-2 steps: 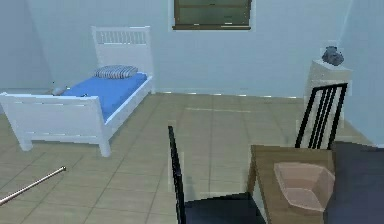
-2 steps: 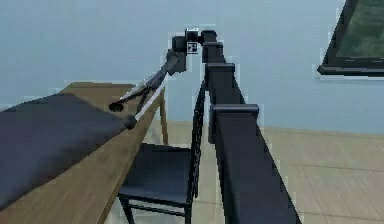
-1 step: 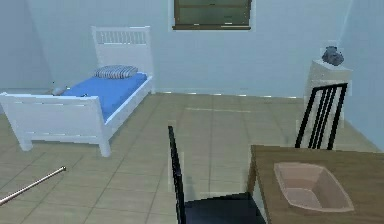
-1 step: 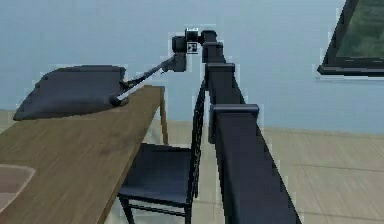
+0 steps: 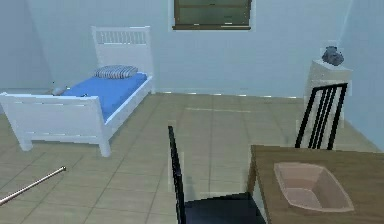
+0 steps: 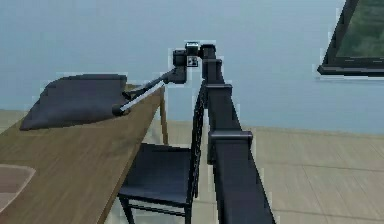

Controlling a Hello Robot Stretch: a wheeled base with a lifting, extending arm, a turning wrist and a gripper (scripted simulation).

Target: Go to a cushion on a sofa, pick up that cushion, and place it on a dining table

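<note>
White bed (image 5: 100, 92), tan tiled floor (image 5: 215, 130)

The forward view looks ahead and slightly down across tiled floor (image 5: 130, 165) to a far bed (image 5: 90, 100), with a wooden table (image 5: 270, 170) close at its lower right. The arm side view looks sideways, close over that table (image 6: 70, 160), toward a blue wall (image 6: 270, 60). Both views share the table and its pinkish bowl (image 5: 312, 187) (image 6: 10, 185).
</note>
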